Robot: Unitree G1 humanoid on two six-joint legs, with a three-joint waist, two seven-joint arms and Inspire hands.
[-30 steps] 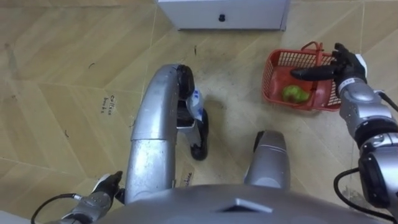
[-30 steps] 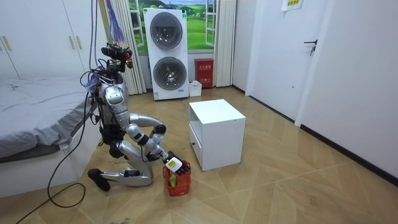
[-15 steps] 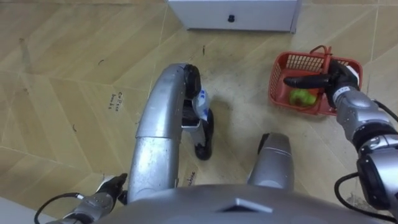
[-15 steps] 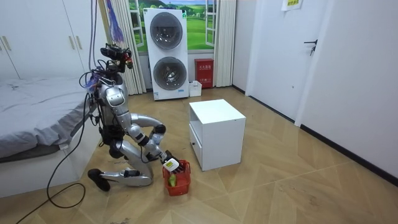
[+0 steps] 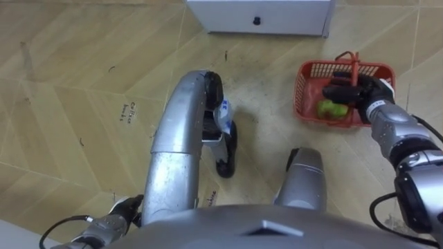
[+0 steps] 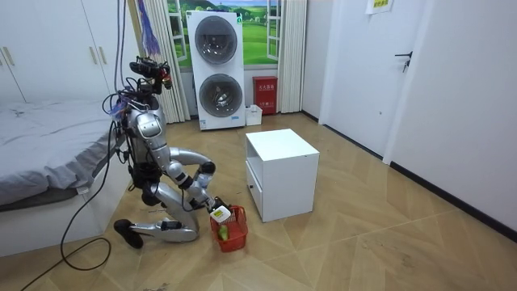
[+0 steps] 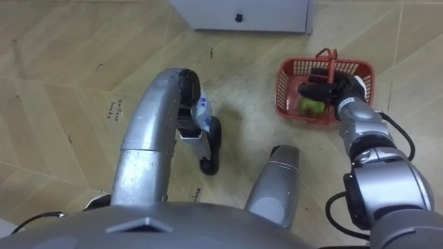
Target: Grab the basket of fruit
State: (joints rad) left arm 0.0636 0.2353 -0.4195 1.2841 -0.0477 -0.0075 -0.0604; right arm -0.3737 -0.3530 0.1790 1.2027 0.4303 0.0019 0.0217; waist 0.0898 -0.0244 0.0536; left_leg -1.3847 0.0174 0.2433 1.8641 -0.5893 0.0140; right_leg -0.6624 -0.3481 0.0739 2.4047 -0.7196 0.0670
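Left eye view: the fruit basket (image 5: 304, 86), red and of open mesh, is seen on the wooden floor (image 5: 69, 76) to the robot's right, near the white cabinet (image 5: 291, 14), whose dark knob (image 5: 257, 21) is seen at the top edge. A green fruit (image 5: 331, 108) is seen lying inside it. The right hand (image 5: 360, 92) is placed over the basket, its dark fingers still closing round the upright handle (image 5: 354, 68). The left hand (image 5: 116, 214) is seen low at the lower left beside the robot's thigh, well apart from the basket; it is open.

Room view: the robot is seen kneeling on the floor between a bed (image 6: 40, 137) at the room view's left and the white cabinet (image 6: 283, 174). Its right arm is stretched down and forward, and the right hand (image 6: 218, 213) is set at the top of the basket (image 6: 236, 234), which is just beside the cabinet's front. The basket appears slightly tilted; whether it is touching the floor cannot be told. A stacked washer and dryer (image 6: 216, 69) is seen against the far wall.

Right eye view: the same grasp is shown, the right hand (image 7: 344, 90) still closing on the handle (image 7: 331, 63) above the green fruit (image 7: 311, 107).
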